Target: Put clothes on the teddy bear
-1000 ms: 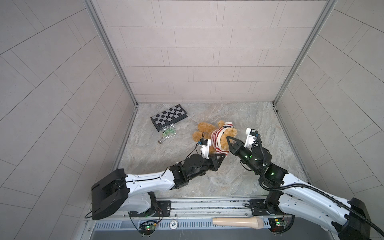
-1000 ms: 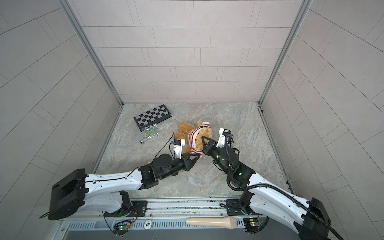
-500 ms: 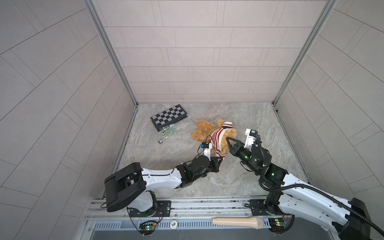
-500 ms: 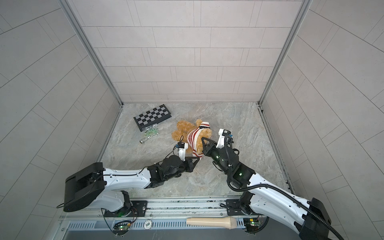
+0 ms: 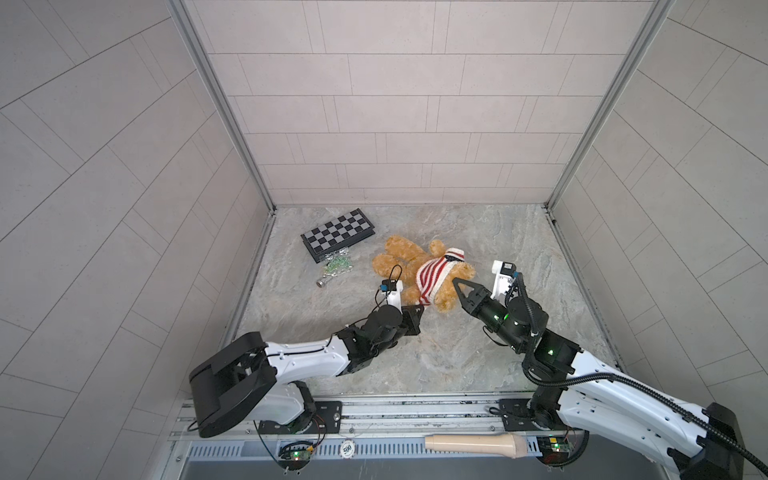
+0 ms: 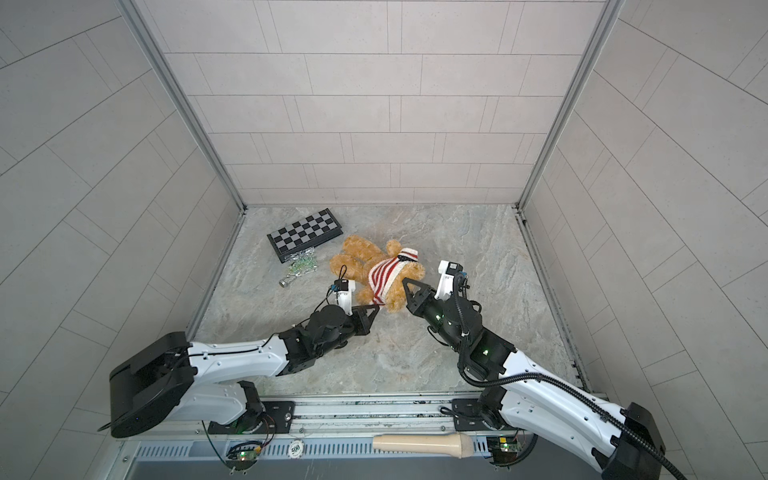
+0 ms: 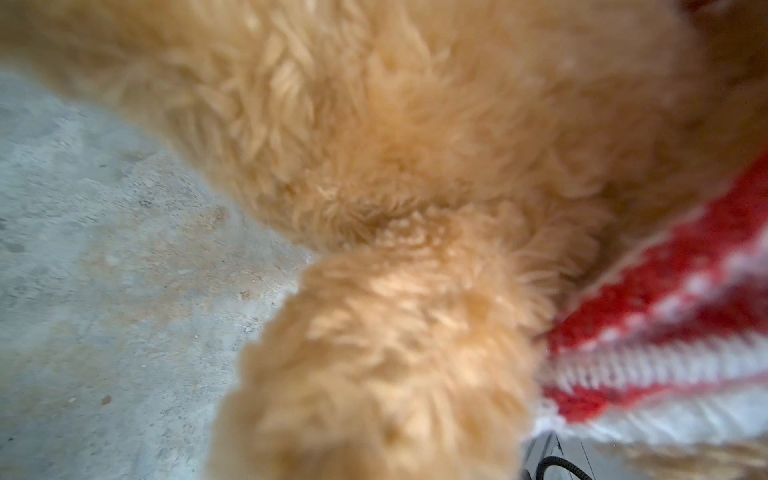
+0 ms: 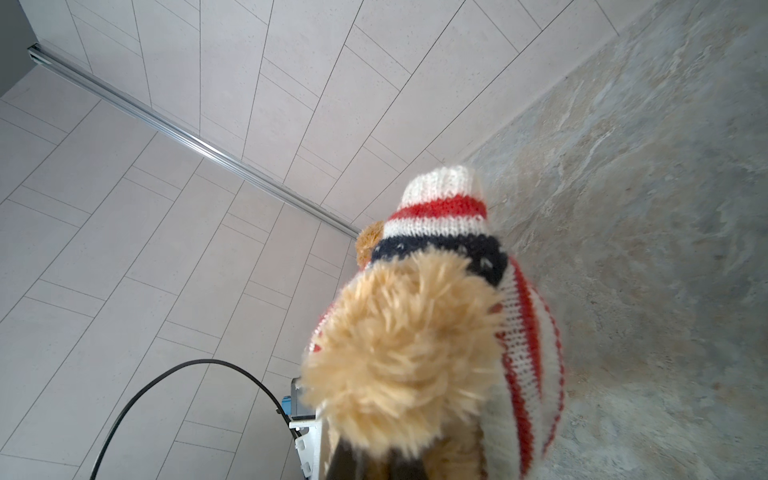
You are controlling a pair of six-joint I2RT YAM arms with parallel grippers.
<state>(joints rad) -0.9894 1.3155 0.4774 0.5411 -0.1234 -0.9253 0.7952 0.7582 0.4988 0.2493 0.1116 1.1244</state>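
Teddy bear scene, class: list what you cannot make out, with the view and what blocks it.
Teddy bear face: seen in no view; turned away or under the sweater.
Left gripper: blurred fur fills the left wrist view, hiding the jaws.
Right gripper: fur and the frame edge largely hide the jaws in the right wrist view.
Shiny bits beside chessboard: too small in both top views.

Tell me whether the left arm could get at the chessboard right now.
Not right away, probably: the left gripper looks shut on the sweater hem and must let go first. After that, likely yes: the chessboard lies on that arm's side, just past the teddy bear, which it would have to skirt.
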